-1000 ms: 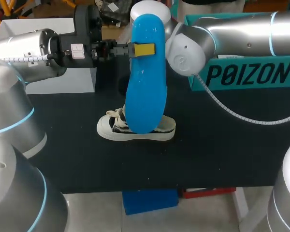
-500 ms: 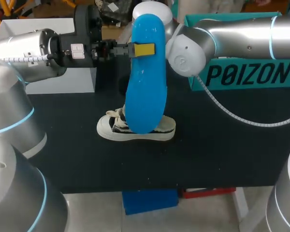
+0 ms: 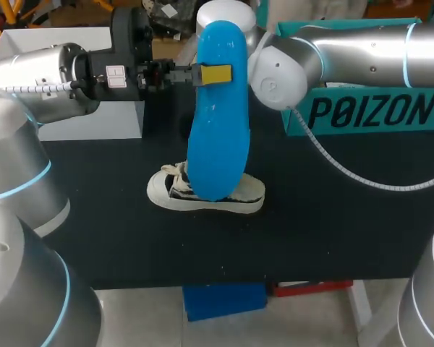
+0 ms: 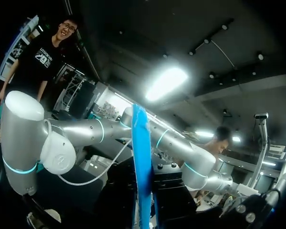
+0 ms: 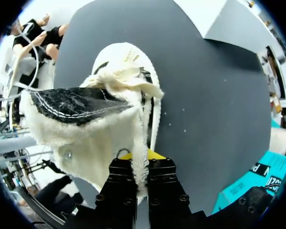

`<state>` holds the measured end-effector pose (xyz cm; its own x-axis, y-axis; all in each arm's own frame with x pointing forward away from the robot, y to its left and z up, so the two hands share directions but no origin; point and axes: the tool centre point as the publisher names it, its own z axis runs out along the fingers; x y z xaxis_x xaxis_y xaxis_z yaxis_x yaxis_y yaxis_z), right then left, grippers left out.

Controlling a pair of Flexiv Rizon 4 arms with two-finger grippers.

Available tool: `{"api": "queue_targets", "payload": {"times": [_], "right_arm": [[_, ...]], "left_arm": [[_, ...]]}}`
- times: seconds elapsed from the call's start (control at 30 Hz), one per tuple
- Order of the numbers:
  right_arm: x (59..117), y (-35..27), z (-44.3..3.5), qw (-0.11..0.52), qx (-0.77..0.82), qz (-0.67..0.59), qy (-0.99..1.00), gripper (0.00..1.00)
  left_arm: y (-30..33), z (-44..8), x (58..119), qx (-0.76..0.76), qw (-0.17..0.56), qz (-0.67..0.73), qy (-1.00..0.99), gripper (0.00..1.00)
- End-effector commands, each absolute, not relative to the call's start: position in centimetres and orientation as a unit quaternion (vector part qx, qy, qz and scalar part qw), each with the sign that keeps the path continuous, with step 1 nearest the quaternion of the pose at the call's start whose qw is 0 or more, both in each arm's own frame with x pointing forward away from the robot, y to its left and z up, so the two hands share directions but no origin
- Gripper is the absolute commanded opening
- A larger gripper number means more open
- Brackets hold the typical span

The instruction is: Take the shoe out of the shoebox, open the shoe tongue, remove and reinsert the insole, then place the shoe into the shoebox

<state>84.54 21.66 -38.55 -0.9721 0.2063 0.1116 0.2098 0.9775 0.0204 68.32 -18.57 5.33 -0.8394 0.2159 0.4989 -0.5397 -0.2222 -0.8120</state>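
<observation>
Well, the left tool (image 3: 214,74) is clamped on the blue insole (image 3: 215,144), holding it upright high above the shoe (image 3: 166,196), which sits on the desk (image 3: 333,231). The right tool (image 5: 136,162) pinches the shoe's fleecy collar from both sides; the teal shoebox (image 3: 362,108) stands behind the shoe, apart from it

Right wrist view: the shoe (image 5: 109,119) hides most of the right gripper's (image 5: 142,155) yellow tips. Head view: the insole (image 3: 217,123) covers the shoe's middle and that gripper entirely. The shoebox (image 3: 369,112) sits partly behind the right arm and is cut off at the edge.
</observation>
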Motion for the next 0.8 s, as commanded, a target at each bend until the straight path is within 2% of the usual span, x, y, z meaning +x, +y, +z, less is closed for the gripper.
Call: {"api": "queue_targets", "payload": {"times": [0.03,0.13,0.2,0.4,0.8], "right_arm": [[84.3,20.8,-34.6,0.061,-0.189,-0.015,-0.980,0.00],[83.9,20.0,-32.5,0.051,-0.266,-0.012,-0.963,0.00],[84.1,19.4,-31.3,0.019,-0.349,-0.022,-0.937,0.00],[83.9,18.8,-29.8,-0.012,-0.535,-0.057,-0.843,0.00],[84.3,19.6,-29.8,-0.038,-0.699,-0.079,-0.709,0.00]], "left_arm": [[-18.6,5.4,68.2,0.143,0.245,0.768,-0.574,0.00],[-18.6,5.4,68.2,0.143,0.245,0.768,-0.574,0.00],[-18.6,5.4,68.2,0.143,0.245,0.768,-0.574,0.00],[-18.6,5.4,68.2,0.143,0.245,0.768,-0.574,0.00],[-18.6,5.4,68.2,0.143,0.245,0.768,-0.574,0.00]]}}
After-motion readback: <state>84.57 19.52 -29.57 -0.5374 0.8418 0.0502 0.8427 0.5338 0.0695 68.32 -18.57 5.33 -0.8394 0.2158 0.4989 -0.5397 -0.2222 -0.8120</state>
